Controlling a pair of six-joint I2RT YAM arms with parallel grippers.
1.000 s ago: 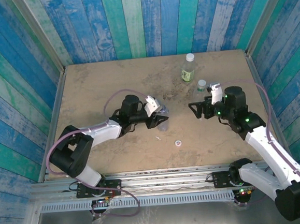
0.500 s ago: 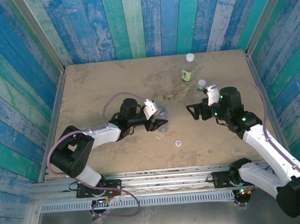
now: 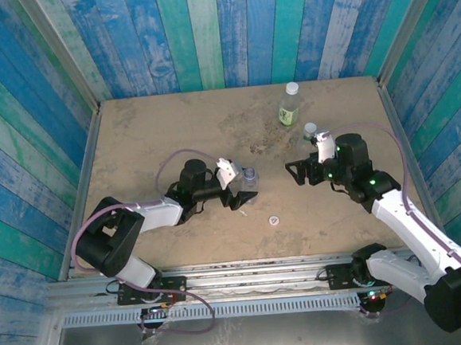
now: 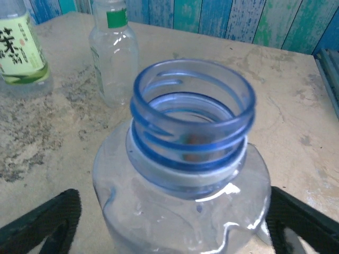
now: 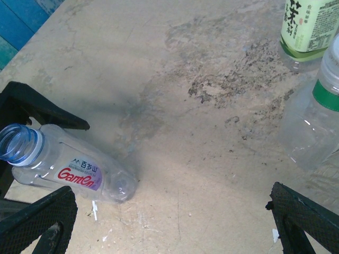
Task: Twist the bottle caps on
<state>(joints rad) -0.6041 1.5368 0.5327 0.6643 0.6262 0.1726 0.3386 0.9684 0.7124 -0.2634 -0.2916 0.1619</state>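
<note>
**A:** Where's the one that lacks a top?

**B:** The blue-tinted bottle (image 5: 69, 170) sits mid-table, upright, its mouth pointing up, at the left gripper (image 4: 170, 211); that pincer's jaws are spread wide on either side of it, released, grasping nothing.

**A:** What could go wrong?

**B:** With nothing clamping it, I judge it could tip flat and roll; a cap pressed onto a loose bottle would only spin it, or cross-thread.

**A:** And the other pincer?

**B:** The right gripper (image 3: 296, 173) hangs to the bottle's right, likewise released and bare; the cap (image 3: 274, 220) with the red-blue mark lies flat on the table (image 3: 148, 139), nearer than both, apart from the bottle.

**A:** Anything in the way?

**B:** The green-label bottle (image 3: 289, 110) and the plain clear bottle (image 3: 309, 134) stand far right, both seemingly capped; the clear one is just beside the right wrist, so a careless swing might knock it; a white scrap (image 3: 242, 213) lies near the cap.
</note>
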